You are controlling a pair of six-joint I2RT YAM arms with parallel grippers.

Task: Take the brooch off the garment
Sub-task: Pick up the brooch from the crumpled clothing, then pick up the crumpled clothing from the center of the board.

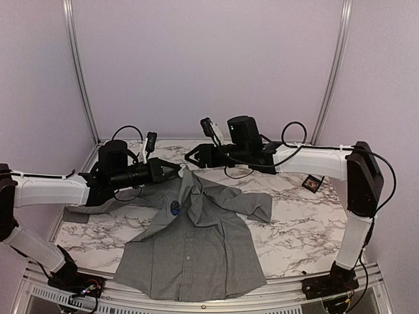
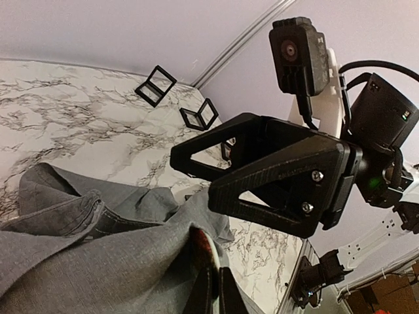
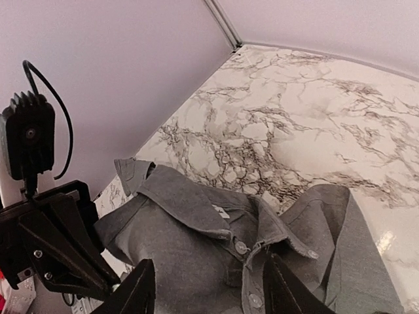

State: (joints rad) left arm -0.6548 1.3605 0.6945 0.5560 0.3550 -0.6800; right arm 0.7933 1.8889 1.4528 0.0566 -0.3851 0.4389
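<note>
The garment is a grey collared shirt spread on the marble table, with its upper part pulled up into a peak. My left gripper is shut on that peak of cloth. In the left wrist view a reddish disc with a pale rim sits in the fabric right at the left gripper; I cannot tell what it is. A small round blue brooch shows on the shirt's chest below. My right gripper hangs open just above the collar, with nothing between its fingers.
A small dark square object lies on the table at the right. Two black square frames stand near the back wall. Aluminium rails edge the table. The left gripper's fingers are close beside the right gripper.
</note>
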